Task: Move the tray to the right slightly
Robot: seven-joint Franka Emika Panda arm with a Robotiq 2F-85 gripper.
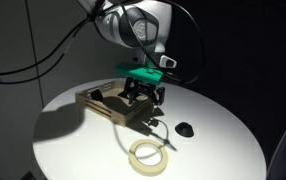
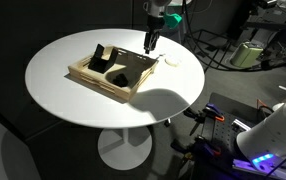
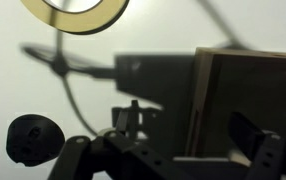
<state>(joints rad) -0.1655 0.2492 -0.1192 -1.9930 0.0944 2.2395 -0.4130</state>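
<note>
Gripper (image 1: 145,105), black, two-fingered, poised over edge of shallow square light-wood tray (image 1: 118,113); jaws spread, straddling its rim, nothing clamped.

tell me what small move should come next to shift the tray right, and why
Likely lower slightly and close the fingers on the tray rim: the wrist view shows them open, straddling that edge, apparently not yet gripping it.

The round white counter (image 1: 73,140) carries the tray (image 1: 105,108) beneath the tool (image 1: 143,103), with a tape ring (image 1: 148,155) and a black lump (image 1: 185,129) nearby.
</note>
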